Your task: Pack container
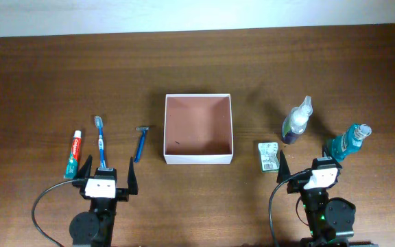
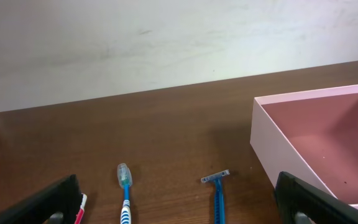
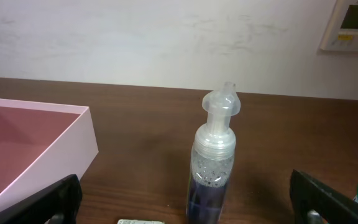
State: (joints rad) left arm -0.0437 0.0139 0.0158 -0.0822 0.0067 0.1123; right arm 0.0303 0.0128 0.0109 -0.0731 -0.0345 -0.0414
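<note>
Centrally placed on the surface: container, opening upward, square with no longer axis, walls parallel to surface edges. Left claw and right claw spread wide, empty, near side.

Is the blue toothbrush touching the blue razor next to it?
Apart. The overhead view shows the toothbrush and the razor lying side by side with bare table between them. The left wrist view shows the same gap.
</note>
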